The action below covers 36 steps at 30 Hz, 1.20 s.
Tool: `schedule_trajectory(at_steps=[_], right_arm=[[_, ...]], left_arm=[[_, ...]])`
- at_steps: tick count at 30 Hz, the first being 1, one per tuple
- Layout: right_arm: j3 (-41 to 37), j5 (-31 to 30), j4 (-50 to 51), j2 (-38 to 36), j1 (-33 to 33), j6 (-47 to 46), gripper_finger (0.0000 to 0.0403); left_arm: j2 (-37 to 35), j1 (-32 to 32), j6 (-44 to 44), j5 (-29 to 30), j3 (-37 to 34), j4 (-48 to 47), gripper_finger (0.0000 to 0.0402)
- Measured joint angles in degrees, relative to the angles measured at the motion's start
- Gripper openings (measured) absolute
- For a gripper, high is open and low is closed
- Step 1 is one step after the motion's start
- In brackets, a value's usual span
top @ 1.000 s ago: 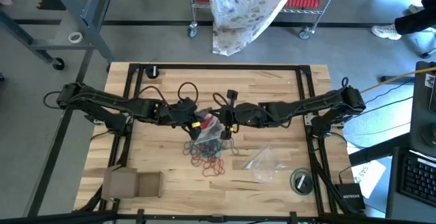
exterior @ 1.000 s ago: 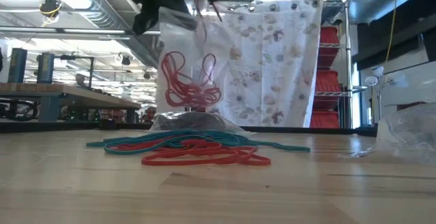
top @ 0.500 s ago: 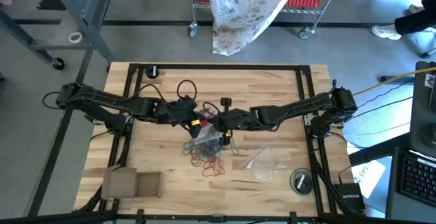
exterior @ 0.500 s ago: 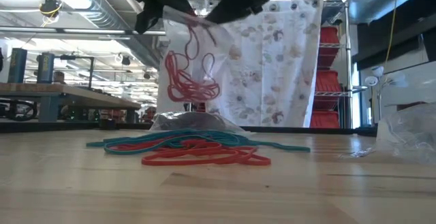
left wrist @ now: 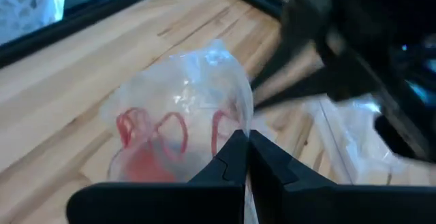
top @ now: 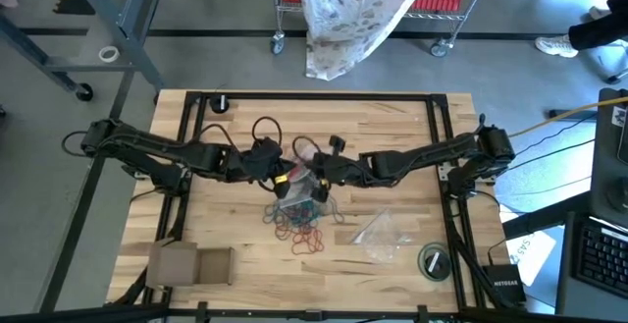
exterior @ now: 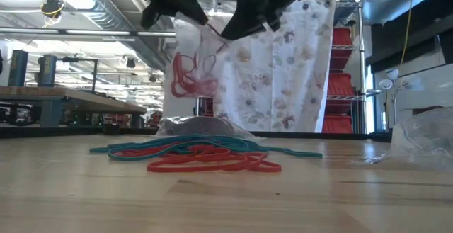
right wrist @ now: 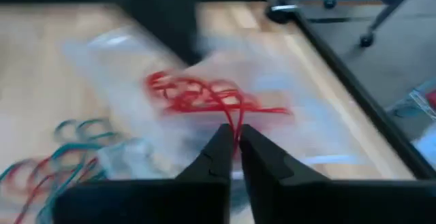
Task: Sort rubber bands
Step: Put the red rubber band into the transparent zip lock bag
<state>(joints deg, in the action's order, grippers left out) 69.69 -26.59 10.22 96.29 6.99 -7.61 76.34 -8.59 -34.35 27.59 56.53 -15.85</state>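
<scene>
A clear plastic bag (exterior: 202, 63) hangs over the table's middle with red rubber bands (exterior: 187, 77) inside; its lower end (exterior: 198, 127) hangs clear of the wood. My left gripper (left wrist: 246, 139) is shut on the bag's top. My right gripper (right wrist: 237, 132) is beside it at the bag's mouth, its fingers nearly together with a red band between them. In the high view both grippers, left (top: 285, 176) and right (top: 312, 178), meet above the bag (top: 297, 193). A loose heap of teal and red rubber bands (exterior: 205, 155) lies on the table near the bag (top: 306, 233). My left gripper pinches the bag's upper rim (left wrist: 240, 118) between its two fingers, slanting down from the table's left. The bag hangs below the fingers, its bottom above the table. My right gripper has a strand of a red rubber band (right wrist: 238, 118) between its fingertips, slanting down from the table's right. The band trails from the fingers into the bunch of red bands (right wrist: 204, 94) in the bag.
A second clear bag (top: 378, 230) lies to the right of the heap. A cardboard box (top: 191, 264) sits at the near left, a roll of tape (top: 433, 260) at the near right, and a black cable loop (top: 267, 127) lies behind the left gripper.
My right gripper has come down, up to the bag's mouth beside my left gripper, rolling as it went and carrying the red band with it. The red bands in the bag now sit bunched higher.
</scene>
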Motion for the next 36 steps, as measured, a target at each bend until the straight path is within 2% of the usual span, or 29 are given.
schedule_trajectory(at_steps=[5,8,12,18,22,24,30,36], right_arm=[[4.19,2.67,1.51,-0.12,0.16,2.28,0.0106],[7.55,6.26,8.88,-0.13,0.25,3.45,0.0145],[11.32,12.18,18.34,-0.17,0.14,5.23,0.0173],[10.64,13.95,22.94,-0.17,3.18,9.53,0.0177],[8.53,5.11,21.3,-0.02,4.86,9.41,0.0171],[8.28,3.66,19.13,-0.11,4.99,11.06,0.017],[8.17,4.43,13.23,0.37,5.48,21.26,0.0169],[8.13,5.84,14.42,3.57,5.29,26.43,0.0168]], left_arm=[[0.27,0.41,0.07,-0.22,-0.02,-1.21,0.0001],[-0.11,0.47,0.2,-0.22,-0.02,-1.55,0.0001],[-0.11,0.47,0.24,-0.22,-0.02,-1.96,0.0001],[-0.41,0.43,0.23,-0.24,-0.02,-3.68,0.0001],[-0.44,-0.05,0.53,-1.68,-0.02,-2.87,0.0001],[-0.46,-0.54,0.55,-3.24,0.0,-2.58,0.0001],[-0.46,-1.23,0.53,-4.79,0.0,-2.67,0.0001],[-0.46,-1.23,0.7,-4.94,0.0,-2.3,0.0001]])
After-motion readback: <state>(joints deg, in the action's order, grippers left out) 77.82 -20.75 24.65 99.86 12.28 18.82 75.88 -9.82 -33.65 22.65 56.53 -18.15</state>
